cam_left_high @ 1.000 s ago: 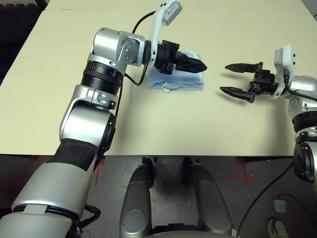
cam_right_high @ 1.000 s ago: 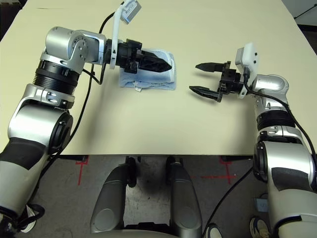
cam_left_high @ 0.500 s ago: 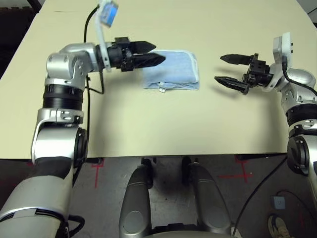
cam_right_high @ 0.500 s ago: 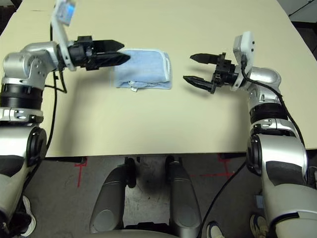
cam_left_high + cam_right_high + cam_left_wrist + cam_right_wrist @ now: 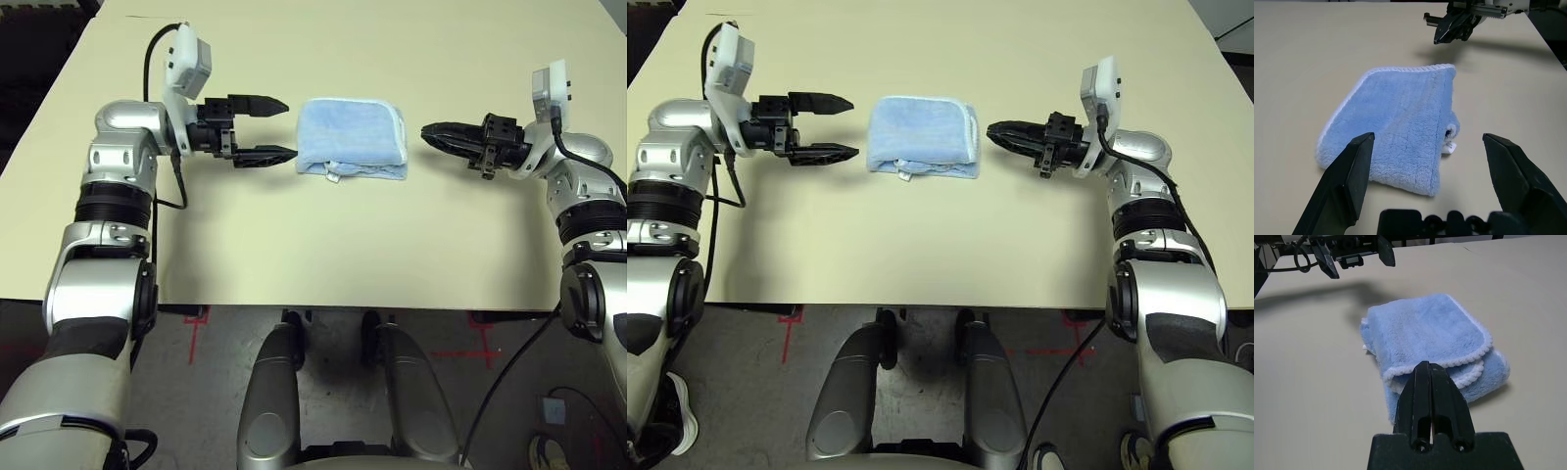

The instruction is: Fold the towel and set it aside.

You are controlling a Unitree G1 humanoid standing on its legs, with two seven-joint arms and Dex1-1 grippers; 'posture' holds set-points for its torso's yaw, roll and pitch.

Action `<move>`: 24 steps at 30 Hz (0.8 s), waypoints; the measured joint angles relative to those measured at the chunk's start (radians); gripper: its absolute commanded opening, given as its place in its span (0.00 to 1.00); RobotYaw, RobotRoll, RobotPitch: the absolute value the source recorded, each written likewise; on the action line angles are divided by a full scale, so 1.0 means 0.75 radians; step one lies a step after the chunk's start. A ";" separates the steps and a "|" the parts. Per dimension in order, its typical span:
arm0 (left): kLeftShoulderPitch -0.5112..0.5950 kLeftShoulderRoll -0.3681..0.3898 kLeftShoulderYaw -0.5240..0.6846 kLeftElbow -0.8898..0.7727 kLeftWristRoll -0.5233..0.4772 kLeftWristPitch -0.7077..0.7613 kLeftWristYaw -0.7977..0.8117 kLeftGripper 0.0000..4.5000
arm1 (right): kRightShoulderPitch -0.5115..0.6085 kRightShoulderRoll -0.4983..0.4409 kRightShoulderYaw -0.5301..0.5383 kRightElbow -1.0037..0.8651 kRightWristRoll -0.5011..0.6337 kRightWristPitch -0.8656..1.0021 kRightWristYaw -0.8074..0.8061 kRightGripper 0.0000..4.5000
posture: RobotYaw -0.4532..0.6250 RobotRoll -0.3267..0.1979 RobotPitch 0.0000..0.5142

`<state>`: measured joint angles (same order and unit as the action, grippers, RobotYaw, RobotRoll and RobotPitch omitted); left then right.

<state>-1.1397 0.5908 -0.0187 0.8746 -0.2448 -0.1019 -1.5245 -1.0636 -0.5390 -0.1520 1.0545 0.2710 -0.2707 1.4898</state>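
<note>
The light-blue towel [image 5: 353, 139] lies folded into a small pad on the beige table [image 5: 323, 245], its white-edged layers stacked and a small white tag at its near edge. My left gripper [image 5: 277, 128] hovers just left of the towel, open, with nothing between its fingers. To the right of the towel my right gripper [image 5: 427, 131] points at it with its fingers shut on nothing. The left wrist view has the towel [image 5: 1400, 125] lying beyond the spread fingers. In the right wrist view the towel [image 5: 1425, 333] lies just past the closed fingertips.
Bare table surface stretches all around the towel, with the front edge [image 5: 343, 308] near my body. A dark floor with red tape marks [image 5: 470, 348] lies below that edge.
My left gripper drew back from the towel to its left and now hangs open beside it. My right gripper closed and stayed to the right. The head camera shifted.
</note>
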 measured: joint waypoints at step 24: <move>-0.145 -0.172 0.022 0.310 0.083 -0.256 0.128 0.01 | -0.079 0.241 0.026 -0.086 0.020 0.082 -0.089 0.00 | 0.40 0.62 0.53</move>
<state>-1.2488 0.4616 -0.0020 1.1069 -0.1828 -0.2936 -1.4287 -1.1226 -0.3582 -0.1328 0.9904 0.2861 -0.2095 1.4230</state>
